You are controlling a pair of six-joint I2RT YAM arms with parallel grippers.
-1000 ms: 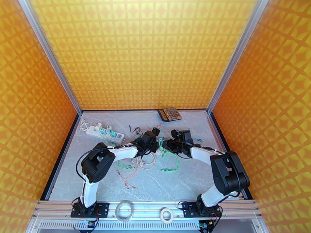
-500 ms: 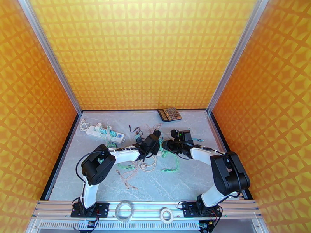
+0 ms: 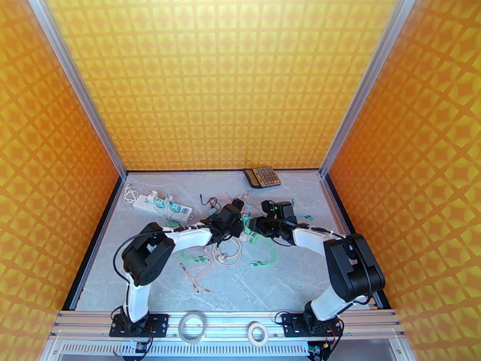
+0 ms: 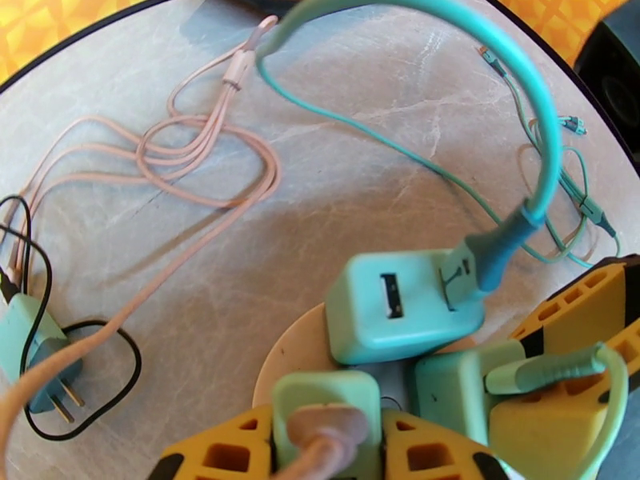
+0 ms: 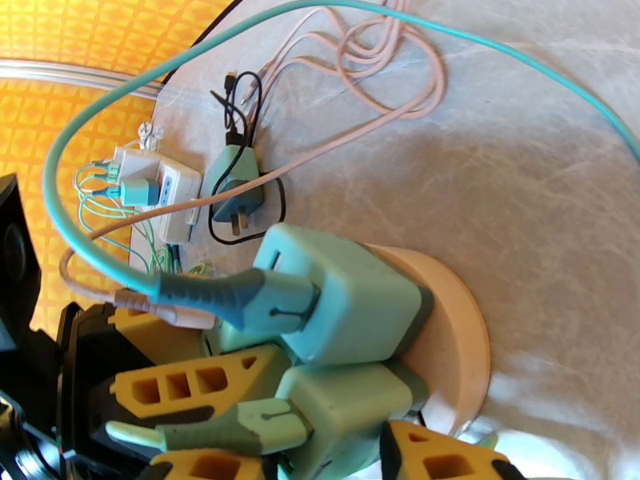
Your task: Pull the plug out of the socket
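A round beige socket (image 4: 292, 354) (image 5: 456, 330) lies mid-table with three mint plugs in it. My left gripper (image 4: 328, 432) (image 3: 238, 215) is shut on the plug with the pink cable (image 4: 326, 398), its yellow fingers on either side. My right gripper (image 5: 320, 426) (image 3: 254, 224) is shut on the neighbouring plug with the grey-green cable (image 5: 344, 410) (image 4: 452, 386). The third plug (image 4: 400, 302) (image 5: 352, 302) carries a thick teal cable and stands free between them. The two grippers meet tip to tip over the socket.
A white power strip (image 3: 161, 205) with plugs lies at the left, a calculator (image 3: 262, 176) at the back wall. A loose mint plug with a black cable (image 4: 36, 346) lies near the socket. Pink and green cables (image 3: 204, 260) tangle in front of it. Tape rolls (image 3: 192, 326) sit on the near rail.
Both wrists have shifted slightly over the socket, the left swinging a little right and then back. Both grips stay as they were.
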